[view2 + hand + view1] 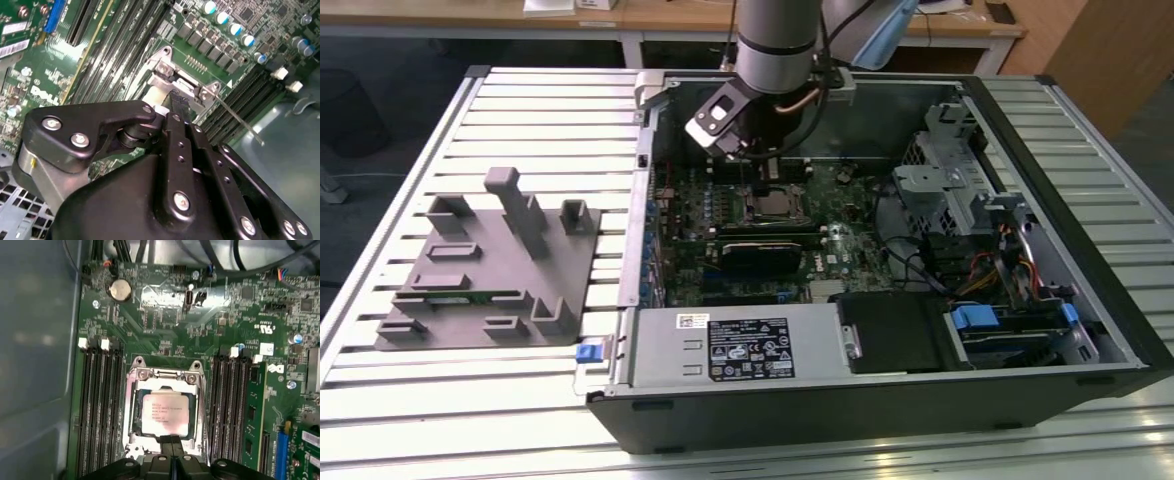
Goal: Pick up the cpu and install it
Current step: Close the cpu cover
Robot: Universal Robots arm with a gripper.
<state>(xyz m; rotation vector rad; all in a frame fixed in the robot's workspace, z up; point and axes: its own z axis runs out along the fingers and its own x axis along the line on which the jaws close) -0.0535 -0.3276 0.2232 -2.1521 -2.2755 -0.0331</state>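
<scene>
In the exterior view, a black open-sided computer case (881,390) lay on the slatted metal table (400,130). A grey plastic fixture of upright blocks (487,270) sat near the table's edge at the exterior view's left. The grey robot arm (774,40) reached down into the case over the green motherboard (720,250), towards the case's far wall, apparently to work straight above the processor seat.

In the first wrist view, the cpu (165,413), a small flat square chip with a silvery-white top, lay level inside the square metal-framed socket (134,390), between two banks of black memory slots (100,410). Its edges ran parallel to the frame, so it looked seated. The black gripper (171,440) hung at the chip's edge, fingers pressed together with nothing between them.

In the second wrist view, the joined fingertips (176,97) were just over the socket frame. A thin wire latch lever (235,117) stood out sideways, probably unlatched so the socket stayed open for the chip.
</scene>
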